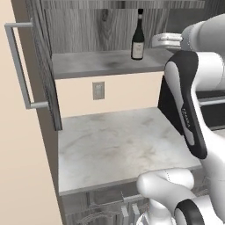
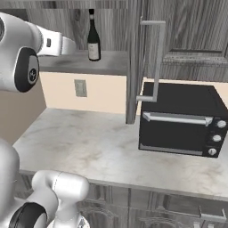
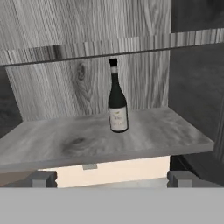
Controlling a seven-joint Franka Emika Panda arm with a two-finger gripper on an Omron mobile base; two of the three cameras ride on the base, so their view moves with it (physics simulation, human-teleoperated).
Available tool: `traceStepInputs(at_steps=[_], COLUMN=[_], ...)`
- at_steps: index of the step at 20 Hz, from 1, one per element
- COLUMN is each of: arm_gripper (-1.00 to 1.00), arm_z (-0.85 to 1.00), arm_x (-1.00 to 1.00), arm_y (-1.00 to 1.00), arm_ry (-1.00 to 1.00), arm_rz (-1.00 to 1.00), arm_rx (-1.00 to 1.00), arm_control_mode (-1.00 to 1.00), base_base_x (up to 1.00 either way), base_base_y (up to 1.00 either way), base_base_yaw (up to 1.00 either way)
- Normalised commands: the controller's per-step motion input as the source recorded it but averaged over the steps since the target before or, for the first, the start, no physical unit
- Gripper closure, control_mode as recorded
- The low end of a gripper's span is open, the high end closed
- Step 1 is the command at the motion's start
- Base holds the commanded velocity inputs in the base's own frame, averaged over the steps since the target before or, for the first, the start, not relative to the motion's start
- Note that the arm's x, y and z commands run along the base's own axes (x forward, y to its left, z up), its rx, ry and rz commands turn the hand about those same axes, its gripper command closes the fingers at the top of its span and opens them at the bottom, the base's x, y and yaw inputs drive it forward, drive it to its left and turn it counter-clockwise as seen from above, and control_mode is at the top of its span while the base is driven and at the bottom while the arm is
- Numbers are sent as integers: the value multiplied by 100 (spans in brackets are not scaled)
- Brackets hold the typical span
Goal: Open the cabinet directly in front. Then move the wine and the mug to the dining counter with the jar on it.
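The cabinet stands open, its left door and right door swung out towards me. The wine, a tall dark bottle with a whitish label, stands upright on the lower shelf. My gripper is open, level with the shelf's front edge and a short way in front of the bottle, which is centred between the fingertips. Nothing is between them. The mug, the jar and the dining counter are out of view.
Below the cabinet lies a marble worktop with a wall outlet behind it. A black toaster oven sits on the worktop's right side, under the right door's bar handle. The left door's handle juts out.
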Motion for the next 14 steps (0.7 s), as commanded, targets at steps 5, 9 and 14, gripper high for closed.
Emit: traceStepInputs(at_steps=[5,9,14], arm_gripper=[-100,-100,-100], arm_z=[6,0,0], arm_x=[0,2,22], arm_y=[10,-1,-29], arm_ry=[4,0,0], arm_rz=[0,0,1], arm_rx=[-8,0,0], arm_control_mode=[-100,-100,-100], base_base_x=[0,0,0], base_base_y=[0,0,0], base_base_yaw=[0,0,0])
